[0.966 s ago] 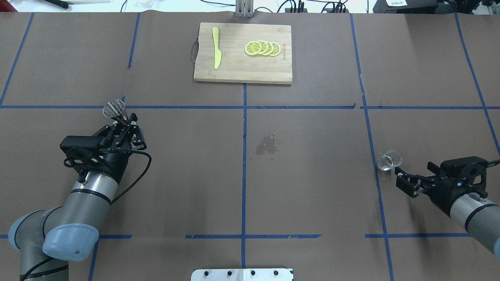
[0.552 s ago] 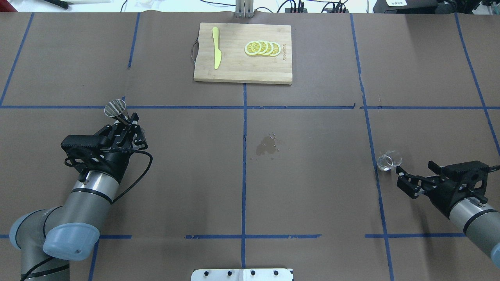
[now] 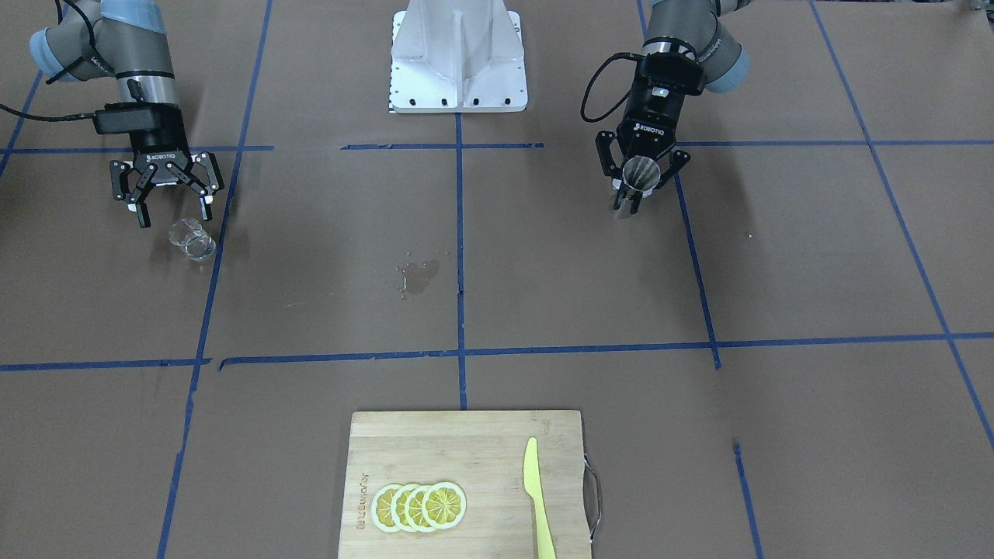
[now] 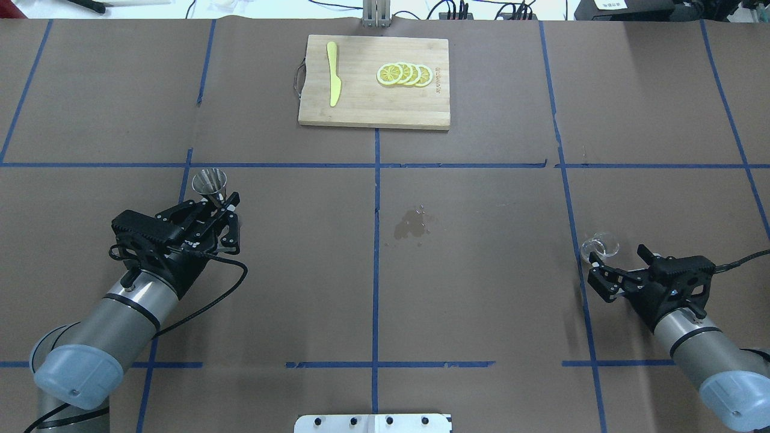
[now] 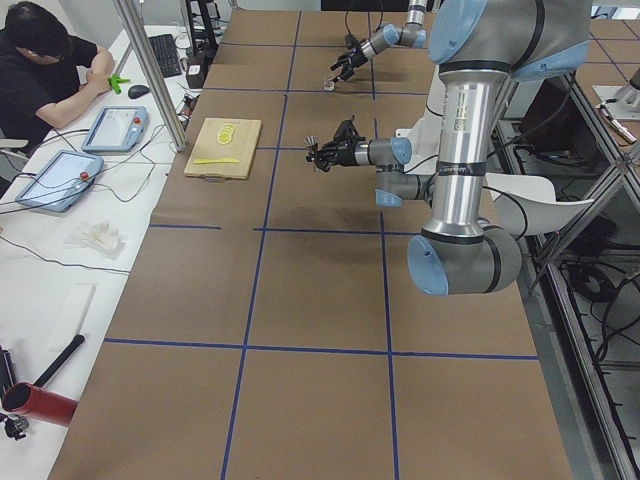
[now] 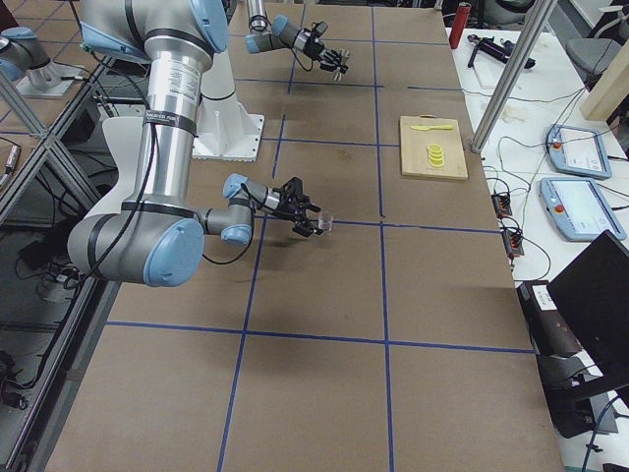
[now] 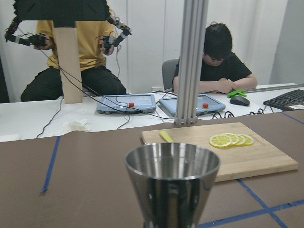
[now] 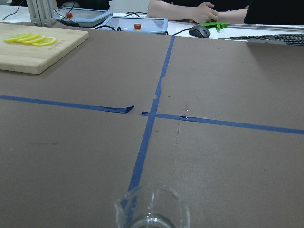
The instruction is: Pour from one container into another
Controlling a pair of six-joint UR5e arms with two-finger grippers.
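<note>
Gripping: left gripper (image 3: 630,199) fingers clamp the steel jigger (image 4: 210,182), upright.
Right gripper (image 3: 175,217): fingers spread, just behind glass cup (image 3: 192,237) on desk (image 3: 543,272).

The clear glass cup (image 4: 600,246) sits upright well right of the wet spot (image 4: 412,224); the steel hourglass jigger (image 4: 210,183), upright, is well left.

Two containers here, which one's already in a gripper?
The metal jigger: the left gripper is shut on its waist. The glass cup stands free on the table, just ahead of the open right gripper.
</note>
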